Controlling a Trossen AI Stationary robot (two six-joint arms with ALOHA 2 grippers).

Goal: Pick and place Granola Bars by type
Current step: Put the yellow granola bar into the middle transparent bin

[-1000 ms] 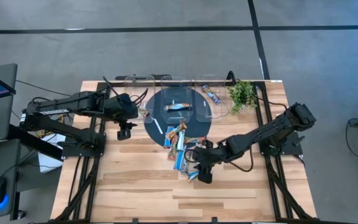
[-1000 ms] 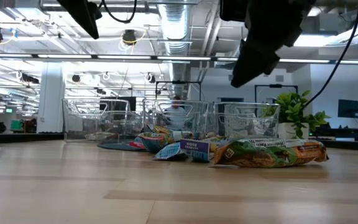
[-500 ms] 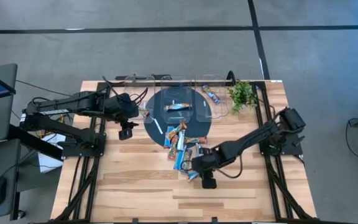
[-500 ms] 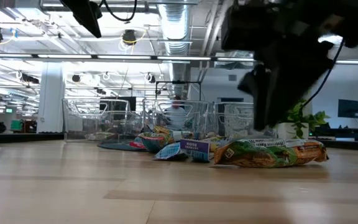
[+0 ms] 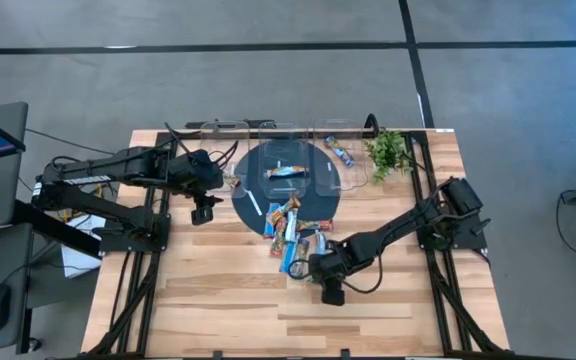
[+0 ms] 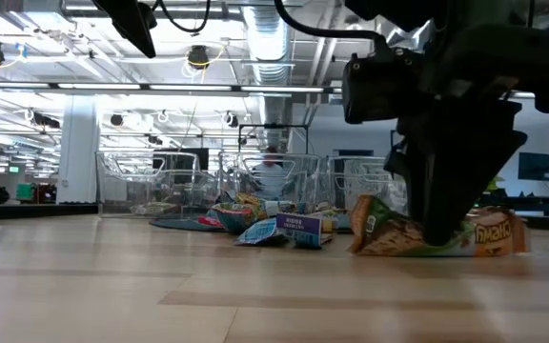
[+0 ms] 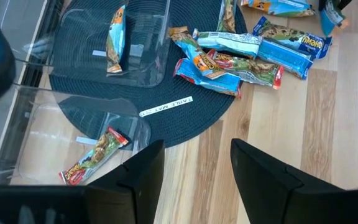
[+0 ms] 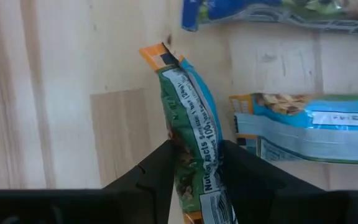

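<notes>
**Right arm drops onto a green bar**

Within 1 second the right gripper [image 8: 194, 165] has come down to the table and now straddles a green granola bar [image 8: 190, 134] at the near edge of the pile [image 5: 293, 235]. Sorting can start. Farther back, the left gripper [image 7: 194, 171] hangs spread apart near the clear bins [image 5: 268, 165].

Three clear bins [image 5: 278, 150], each holding one granola bar [image 5: 286, 171].

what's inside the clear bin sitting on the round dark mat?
One blue-and-orange wrapped granola bar lies in the clear plastic bin on the round dark woven mat. Nothing else shows through its walls.
</notes>
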